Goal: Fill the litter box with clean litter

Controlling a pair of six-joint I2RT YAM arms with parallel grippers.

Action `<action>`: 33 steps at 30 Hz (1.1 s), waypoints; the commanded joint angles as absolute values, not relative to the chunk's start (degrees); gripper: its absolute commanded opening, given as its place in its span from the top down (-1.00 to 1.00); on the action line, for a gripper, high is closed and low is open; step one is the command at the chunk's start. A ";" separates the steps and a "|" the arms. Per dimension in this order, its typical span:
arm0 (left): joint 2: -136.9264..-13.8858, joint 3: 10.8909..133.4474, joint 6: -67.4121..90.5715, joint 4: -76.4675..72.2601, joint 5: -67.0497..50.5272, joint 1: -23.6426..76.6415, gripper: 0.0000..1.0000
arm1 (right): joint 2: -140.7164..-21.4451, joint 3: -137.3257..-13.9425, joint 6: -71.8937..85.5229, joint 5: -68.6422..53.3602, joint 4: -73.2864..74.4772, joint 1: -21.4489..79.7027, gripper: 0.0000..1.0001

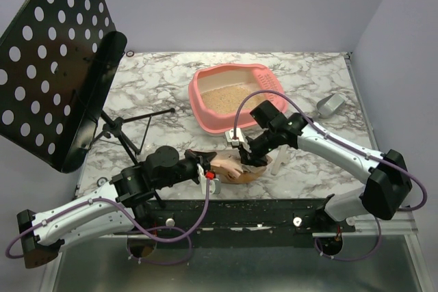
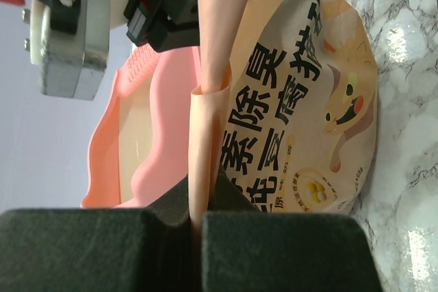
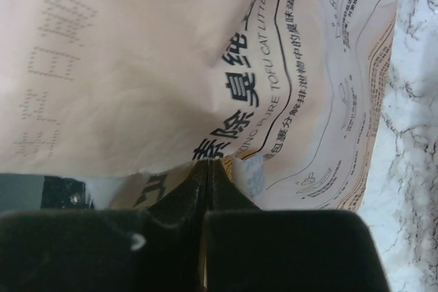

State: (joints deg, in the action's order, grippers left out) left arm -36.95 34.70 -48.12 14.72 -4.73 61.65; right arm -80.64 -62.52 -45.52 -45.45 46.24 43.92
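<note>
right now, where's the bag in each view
top: bag low centre, by the table's near edge
left wrist: bag fills centre and right
right wrist: bag fills most of the picture
shared: marble table, right edge of both wrist views

My two dark fingers (image 3: 294, 251) pinch together on a fold of tan paper bag (image 3: 157, 66) printed with dark lettering; marble table (image 3: 414, 169) shows at right.
</note>
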 commanded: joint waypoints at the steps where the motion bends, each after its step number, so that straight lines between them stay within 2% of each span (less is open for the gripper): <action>1: -35.68 34.98 -47.72 9.14 -5.89 61.87 1.00 | -82.88 -62.05 -40.87 -38.77 42.02 44.38 0.80; 4: -35.86 34.80 -47.72 9.05 -5.80 61.87 1.00 | -83.67 -63.28 -39.55 -37.18 40.70 44.30 0.64; 7: -35.77 34.80 -47.72 9.23 -5.71 61.87 1.00 | -84.28 -63.98 -38.41 -35.42 39.29 44.30 0.37; 8: -35.86 34.80 -47.72 9.14 -5.71 61.87 1.00 | -84.29 -64.16 -38.23 -35.07 39.03 44.30 0.19; 9: -35.86 34.72 -47.72 9.23 -5.80 61.87 1.00 | -84.11 -64.25 -37.71 -34.20 38.50 44.30 -0.06; 10: -35.86 34.80 -47.72 9.23 -5.80 61.87 1.00 | -83.76 -64.34 -37.44 -32.97 38.06 44.30 -0.47; 11: -35.86 34.72 -47.72 9.23 -5.80 61.79 1.00 | -83.50 -64.42 -37.09 -31.39 37.80 44.30 -0.99; 24: -32.96 34.02 -49.30 7.47 -1.24 61.87 1.00 | -74.98 -64.96 -30.42 -3.00 36.30 43.51 -1.00; 29: -33.40 33.66 -49.57 7.73 -1.67 61.87 1.00 | -67.07 -63.02 -24.89 5.17 26.39 42.72 -1.00; 33: -34.72 34.01 -49.04 7.91 -3.34 61.87 1.00 | -65.30 -63.80 -14.97 21.58 18.90 40.97 -1.00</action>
State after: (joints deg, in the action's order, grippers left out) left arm -35.14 32.82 -48.62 13.15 -0.05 61.58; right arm -67.02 -63.31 -25.08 -0.19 29.10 42.65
